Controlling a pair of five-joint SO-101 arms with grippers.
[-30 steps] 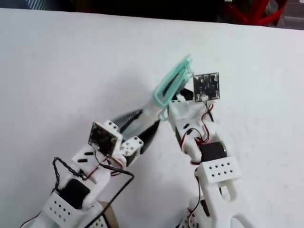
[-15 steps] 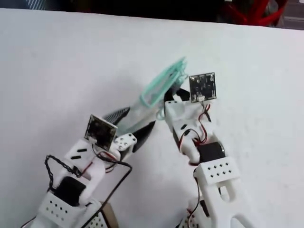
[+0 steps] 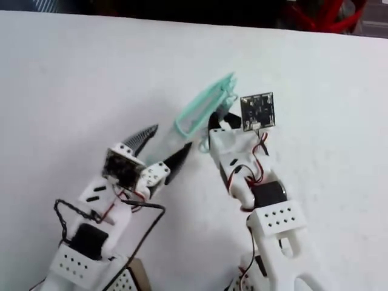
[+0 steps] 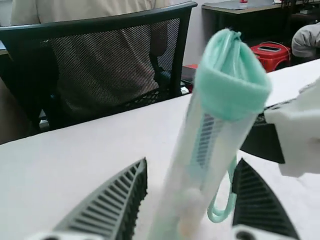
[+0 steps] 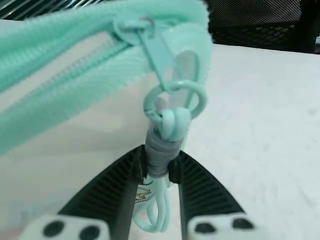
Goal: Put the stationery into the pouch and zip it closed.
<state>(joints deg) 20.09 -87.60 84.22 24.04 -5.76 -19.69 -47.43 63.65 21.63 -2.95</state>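
mint-green translucent zip pouch (image 3: 203, 109) hangs tilted above the white table (image 3: 91, 73), between both arms. right gripper (image 5: 159, 151) is pinched tight on the grey-collared pull cord (image 5: 166, 122) under the zip slider (image 5: 151, 44). left gripper (image 4: 192, 167) gapes wide around the pouch body, gripping nothing. likely risk: pulling the cord drags the unbraced pouch along, or the cord slips free.

An office — a black mesh chair (image 4: 100, 65) stands behind the white table (image 4: 75, 155), with a dark desk (image 4: 235, 7) farther back.

Mint pouch (image 3: 203, 106) between left gripper (image 3: 161, 149) and right gripper (image 3: 217, 123)
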